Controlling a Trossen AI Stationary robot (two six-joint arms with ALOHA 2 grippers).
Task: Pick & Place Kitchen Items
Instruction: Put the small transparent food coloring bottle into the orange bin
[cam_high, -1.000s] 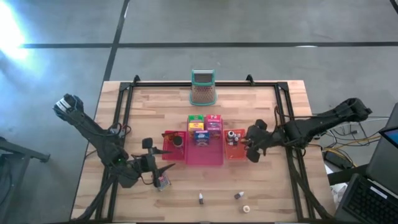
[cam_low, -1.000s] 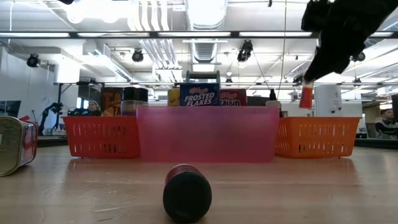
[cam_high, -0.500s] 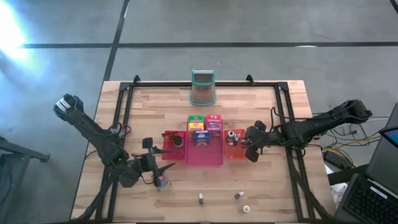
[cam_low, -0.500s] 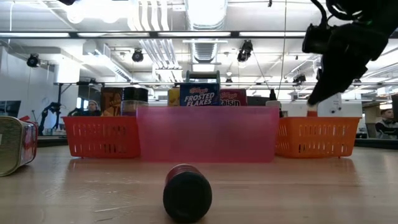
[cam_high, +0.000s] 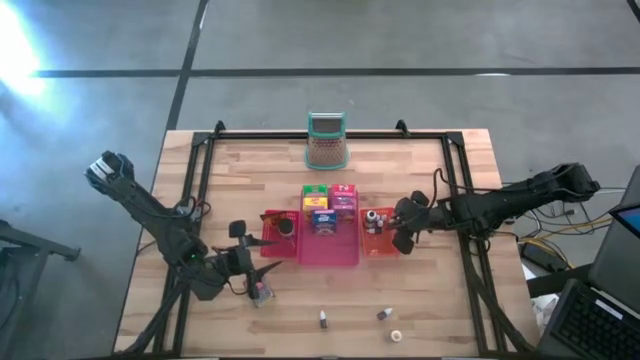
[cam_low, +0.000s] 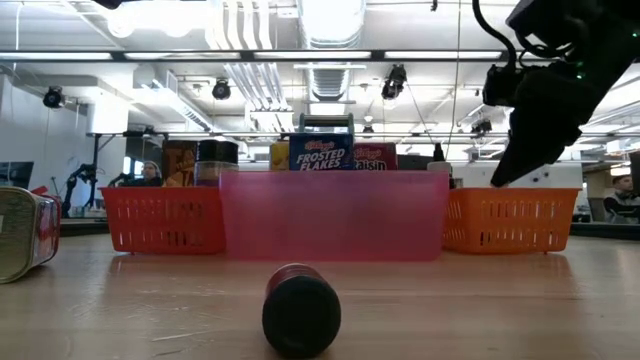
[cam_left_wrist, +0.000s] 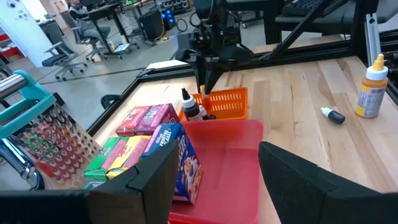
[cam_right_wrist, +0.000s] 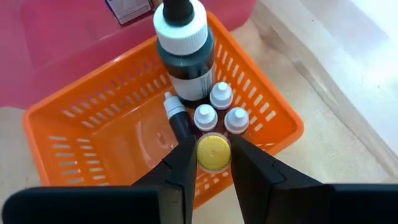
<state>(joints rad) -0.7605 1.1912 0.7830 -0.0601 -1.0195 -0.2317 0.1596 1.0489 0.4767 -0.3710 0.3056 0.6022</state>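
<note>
1. Orange plastic marks your work zone: the orange basket (cam_right_wrist: 261, 106) stands against the right side of the pink tray (cam_high: 330, 250) at the centre of the wooden table (cam_high: 420, 300).
2. Check the right gripper (cam_right_wrist: 211, 163). It hangs inside the orange basket, and its fingers pinch a small yellow-capped bottle (cam_right_wrist: 213, 152) by the cap.
3. Note the basket contents: a dark bottle with a white collar (cam_right_wrist: 185, 53), three small white-capped bottles (cam_right_wrist: 221, 95) and a thin dark dropper (cam_right_wrist: 177, 115), all clustered just beside the held bottle.
4. Locate the cereal boxes (cam_high: 328, 203). They stand together at the far end of the pink tray; the blue one (cam_left_wrist: 177, 163) is nearest the front.
5. Check the left gripper (cam_high: 255, 272). It sits well above the table in front of the red basket (cam_high: 272, 232), with its fingers (cam_left_wrist: 149, 186) spread apart. The small can (cam_high: 262, 294) below it is not touched.
6. Find the loose items on the table's near edge: a dark-capped bottle (cam_high: 324, 319), a small vial (cam_high: 383, 314) and a pale yellow bottle (cam_high: 396, 336).
7. Observe the teal-rimmed box grater (cam_high: 326, 140) at the far edge, well apart from both arms.
</note>
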